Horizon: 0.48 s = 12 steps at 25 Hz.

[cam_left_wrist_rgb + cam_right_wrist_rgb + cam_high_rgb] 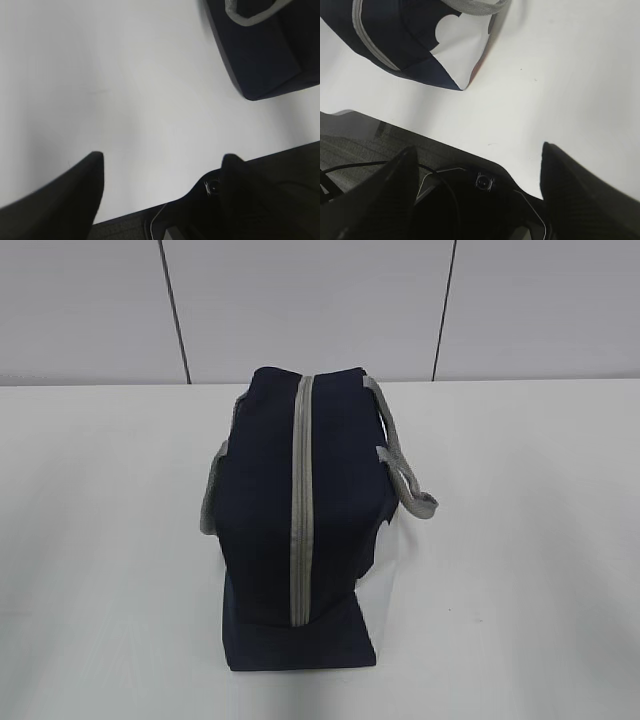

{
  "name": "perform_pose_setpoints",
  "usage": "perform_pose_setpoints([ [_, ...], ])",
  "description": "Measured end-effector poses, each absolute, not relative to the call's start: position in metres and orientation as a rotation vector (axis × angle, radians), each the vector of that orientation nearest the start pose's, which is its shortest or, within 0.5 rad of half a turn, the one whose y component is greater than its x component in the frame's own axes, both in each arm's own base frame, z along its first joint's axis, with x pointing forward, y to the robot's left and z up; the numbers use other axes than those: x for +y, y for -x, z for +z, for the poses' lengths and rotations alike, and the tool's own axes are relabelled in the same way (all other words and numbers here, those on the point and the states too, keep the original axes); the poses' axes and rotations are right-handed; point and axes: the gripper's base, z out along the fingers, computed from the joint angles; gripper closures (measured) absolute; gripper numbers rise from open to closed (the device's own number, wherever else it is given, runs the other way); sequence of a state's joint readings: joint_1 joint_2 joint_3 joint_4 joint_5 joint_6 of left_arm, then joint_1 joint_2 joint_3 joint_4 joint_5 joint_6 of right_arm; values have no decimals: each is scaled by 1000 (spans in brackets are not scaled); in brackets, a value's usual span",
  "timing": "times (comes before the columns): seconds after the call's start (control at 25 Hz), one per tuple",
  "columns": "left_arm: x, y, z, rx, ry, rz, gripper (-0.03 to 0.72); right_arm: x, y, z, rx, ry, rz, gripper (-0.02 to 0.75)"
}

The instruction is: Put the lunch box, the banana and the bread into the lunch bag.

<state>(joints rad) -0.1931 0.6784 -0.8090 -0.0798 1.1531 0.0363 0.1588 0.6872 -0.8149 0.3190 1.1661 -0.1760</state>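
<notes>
- The white table carries everything here; its matte top runs back to a pale panelled wall.
- The lunch bag sits directly on it near the middle, navy, with its grey zipper strip running along the top, closed.
- Grey webbing handles hang down both sides of the bag.
- In both wrist views the table's near edge gives way to a dark surface below.

Even bright light, soft shadows (wrist views blurred), lunch bag underexposed.
</notes>
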Motion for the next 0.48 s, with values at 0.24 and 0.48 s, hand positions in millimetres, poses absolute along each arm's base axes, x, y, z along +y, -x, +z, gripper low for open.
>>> perform_pose_setpoints([
  [0.24, -17, -59, 322, 2415, -274, -148, 202, 28, -43, 335, 2323, 352, 334, 179],
  [0.48, -9, -40, 297, 2420, -209, -113, 202, 14, -11, 331, 2275, 269, 222, 179],
])
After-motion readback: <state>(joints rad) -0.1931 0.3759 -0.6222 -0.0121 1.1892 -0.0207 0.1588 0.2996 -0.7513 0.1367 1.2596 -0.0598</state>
